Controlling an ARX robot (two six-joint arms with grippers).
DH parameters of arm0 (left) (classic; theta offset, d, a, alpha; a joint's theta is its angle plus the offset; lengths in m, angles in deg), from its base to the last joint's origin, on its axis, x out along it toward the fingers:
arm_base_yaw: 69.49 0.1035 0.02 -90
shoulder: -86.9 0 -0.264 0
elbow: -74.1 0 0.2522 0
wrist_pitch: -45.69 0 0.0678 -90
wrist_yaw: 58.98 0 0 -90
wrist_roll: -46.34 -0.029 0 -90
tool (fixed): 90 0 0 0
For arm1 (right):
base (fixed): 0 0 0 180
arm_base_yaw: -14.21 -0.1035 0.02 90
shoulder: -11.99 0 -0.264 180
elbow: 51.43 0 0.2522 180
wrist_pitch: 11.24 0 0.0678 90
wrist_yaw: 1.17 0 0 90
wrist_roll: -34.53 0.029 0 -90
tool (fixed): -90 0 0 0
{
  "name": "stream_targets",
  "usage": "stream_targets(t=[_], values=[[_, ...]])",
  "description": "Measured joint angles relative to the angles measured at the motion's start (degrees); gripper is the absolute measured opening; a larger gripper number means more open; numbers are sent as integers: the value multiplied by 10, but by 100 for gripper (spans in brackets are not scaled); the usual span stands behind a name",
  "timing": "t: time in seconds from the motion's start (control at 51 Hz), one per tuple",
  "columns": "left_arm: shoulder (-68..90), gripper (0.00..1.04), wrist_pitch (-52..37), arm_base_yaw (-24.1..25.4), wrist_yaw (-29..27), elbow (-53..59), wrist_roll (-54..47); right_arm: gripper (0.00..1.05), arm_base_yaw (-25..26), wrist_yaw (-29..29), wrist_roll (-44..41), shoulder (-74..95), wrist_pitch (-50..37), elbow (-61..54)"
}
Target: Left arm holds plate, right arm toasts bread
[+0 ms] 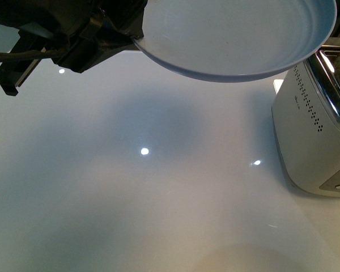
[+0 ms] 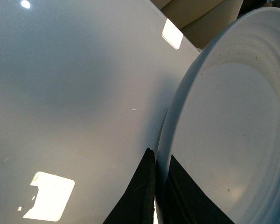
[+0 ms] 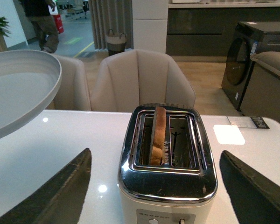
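Standing on edge along toaster slot (image 3: 144, 135), bread (image 3: 157, 135); left end effector (image 2: 159, 163) gripping plate (image 2: 224, 116)

Bread (image 3: 157, 135) upright in toaster (image 3: 168, 186) slot; plate (image 1: 232, 34) in air above table (image 1: 130, 198), left of toaster

Glossy plate (image 1: 238, 39) (chrome-topped toaster (image 3: 167, 179))

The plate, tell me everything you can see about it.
The plate is round, pale blue-grey and glossy, like glazed ceramic, with a low upright rim and faint concentric rings inside. It is empty. It hangs in the air above the white table, casting a shadow on it. The left gripper clamps its rim with one finger on each side. Nothing else touches it; the toaster stands apart beside it.
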Motion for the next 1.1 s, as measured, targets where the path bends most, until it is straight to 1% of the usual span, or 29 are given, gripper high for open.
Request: stream_targets(t=[0.039,0.079,0.177,0.236,0.294,0.353,0.432,0.589,0.707,0.746,0.805,0.844,0.942,1.021,1.04,1.079,1.099], values=[[0,3,0,0,0,0,0,94,0,0,0,0,0,0],[0,3,0,0,0,0,0,97,0,0,0,0,0,0],[0,3,0,0,0,0,0,96,0,0,1,0,0,0],[0,3,38,-8,-67,-12,6,96,0,0,1,0,0,0],[0,3,51,-11,-125,-14,9,96,0,0,1,0,0,0],[0,3,52,-10,-137,-16,14,96,0,0,1,0,0,0],[0,3,52,-10,-136,-18,16,96,0,0,1,0,0,0],[-1,3,45,-3,-109,-20,29,96,0,0,1,0,0,0],[-7,3,36,21,-79,-20,39,96,0,0,1,0,0,0],[-12,3,27,35,-61,-17,40,96,0,0,1,0,0,0],[-20,3,10,62,-31,-11,39,96,0,0,2,0,0,0],[-24,3,-4,89,-11,-4,28,96,0,0,2,0,0,0],[-19,3,-56,170,45,31,-8,96,0,0,2,0,0,0],[4,3,-92,224,83,56,-44,96,0,0,2,0,0,0],[15,3,-104,242,100,64,-58,96,0,0,2,0,0,0],[27,3,-114,258,111,72,-69,96,0,0,2,0,0,0],[39,3,-125,274,120,80,-81,96,0,0,2,0,0,0]])
